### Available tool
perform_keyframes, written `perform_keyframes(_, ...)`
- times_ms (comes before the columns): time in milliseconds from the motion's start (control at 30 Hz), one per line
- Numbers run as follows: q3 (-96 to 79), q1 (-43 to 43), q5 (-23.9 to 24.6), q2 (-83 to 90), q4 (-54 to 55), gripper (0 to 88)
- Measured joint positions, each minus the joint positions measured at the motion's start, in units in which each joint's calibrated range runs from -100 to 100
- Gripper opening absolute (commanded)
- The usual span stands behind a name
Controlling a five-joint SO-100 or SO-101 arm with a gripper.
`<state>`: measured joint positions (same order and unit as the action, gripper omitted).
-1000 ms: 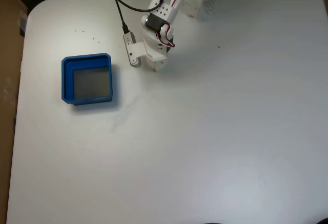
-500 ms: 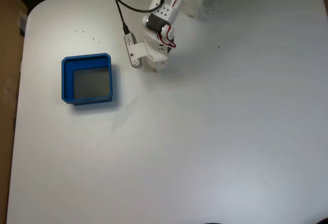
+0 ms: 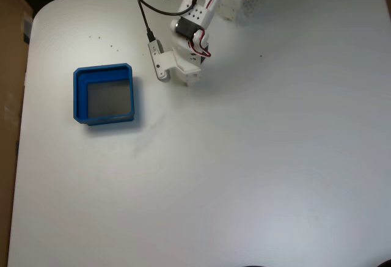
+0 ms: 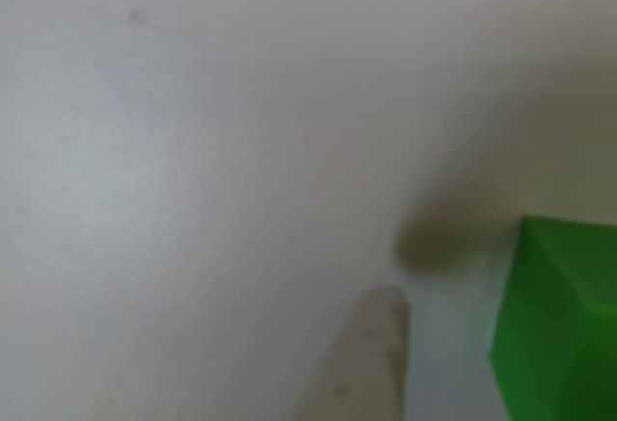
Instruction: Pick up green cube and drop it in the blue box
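Green cube [image 4: 564, 320]: small solid block, plain bright faces, crisp edges; seen close and blurred in the other view at lower right, resting on the white table [image 3: 256, 157]; one pale fingertip [image 4: 371, 349] of the gripper stands just beside the cube on its left, with a strip of bare table between, not touching.

Handling, by judgement: light, rigid, not fragile; smooth faces may slip under a glancing pinch; best taken across two opposite flat sides, jaws square to them, near mid-height, never corner to corner.

Gripper [image 3: 183, 74]: in the fixed view, low over the table to the right of the blue box [image 3: 79, 93], near but apart; whether spread or pressed together cannot be told.

Blue box: shallow, thick walls, grey floor bare.
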<state>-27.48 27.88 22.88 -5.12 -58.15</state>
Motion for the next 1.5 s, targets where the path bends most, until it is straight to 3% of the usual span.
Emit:
perform_keyframes(267, 0.0, 0.0, 0.0, 0.0, 0.0, 10.9)
perform_keyframes(733, 0.0, 0.0, 0.0, 0.0, 0.0, 4.7)
perform_keyframes(1500, 0.0, 0.9, -0.1, 3.3, 0.0, 4.6)
